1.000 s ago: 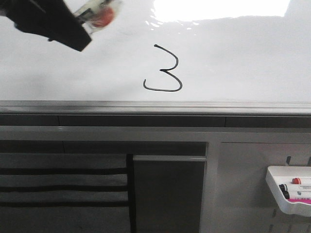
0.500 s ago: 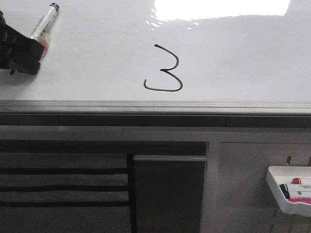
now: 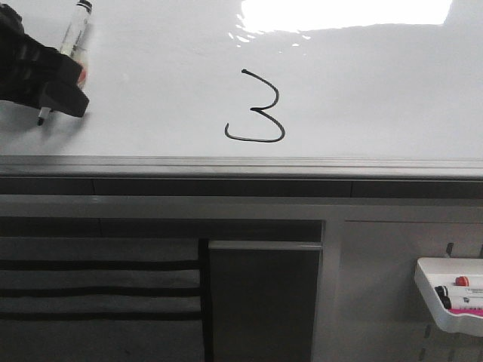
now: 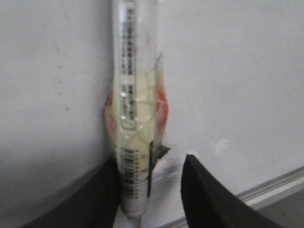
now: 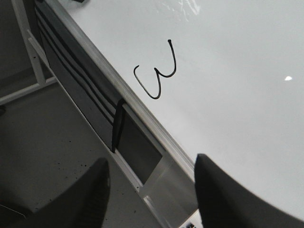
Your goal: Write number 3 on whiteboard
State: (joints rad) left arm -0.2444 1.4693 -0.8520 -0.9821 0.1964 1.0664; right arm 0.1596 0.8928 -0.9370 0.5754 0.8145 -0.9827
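Reading "3": the number 3 (image 3: 256, 106) on whiteboard (image 3: 377, 90)

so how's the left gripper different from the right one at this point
The left gripper is shut on a marker and sits over the whiteboard, left of the number 3. The right gripper is open and empty, hanging off the board beyond its edge strip. Both have dark fingers, and both wrist views take in the whiteboard.
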